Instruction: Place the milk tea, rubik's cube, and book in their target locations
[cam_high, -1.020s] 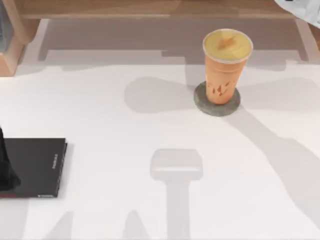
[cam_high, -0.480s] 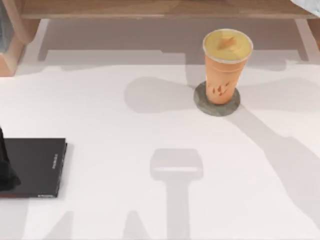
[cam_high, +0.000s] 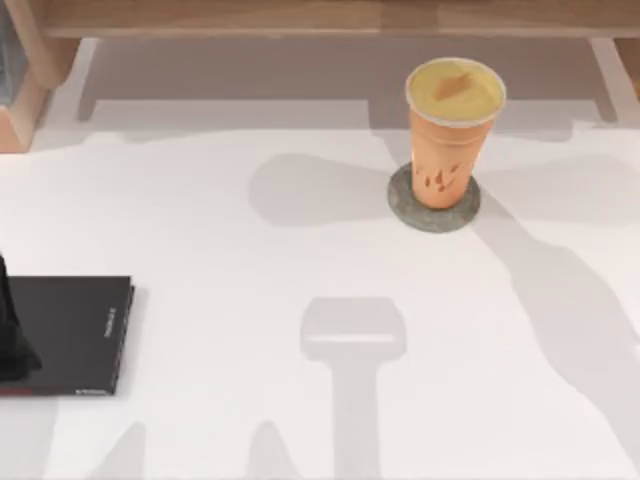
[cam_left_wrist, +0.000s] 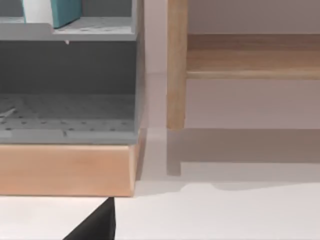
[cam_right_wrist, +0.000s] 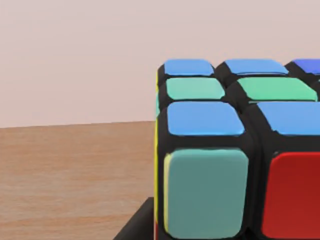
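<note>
The book (cam_left_wrist: 65, 12), teal-covered with white page edges, stands on the upper level of a grey rack (cam_left_wrist: 70, 80) straight ahead of your left end effector and above it. The rack sits on a pale wooden base (cam_left_wrist: 65, 170), with a wooden post (cam_left_wrist: 176, 65) just beside it. Your left end effector (cam_high: 12, 340) shows as a dark shape at the left edge of the white surface (cam_high: 250, 270), over the near end of a thin black book (cam_high: 70, 335) that lies flat. You cannot tell whether it is open or closed. Well apart from it to the right, the milk tea (cam_high: 452, 140) stands upright on a round grey coaster (cam_high: 405, 205), close to the long wooden shelf (cam_high: 300, 18) along the far edge. The rubik's cube (cam_right_wrist: 235, 150) is right up against your right end effector (cam_right_wrist: 137, 225), of which a dark part shows at the cube's lower edge. Blue, green and red stickers face the wrist camera, and a wooden board (cam_right_wrist: 75, 175) lies below and beyond it. Whether that end effector is clamped on the cube or merely beside it, you cannot tell.
</note>
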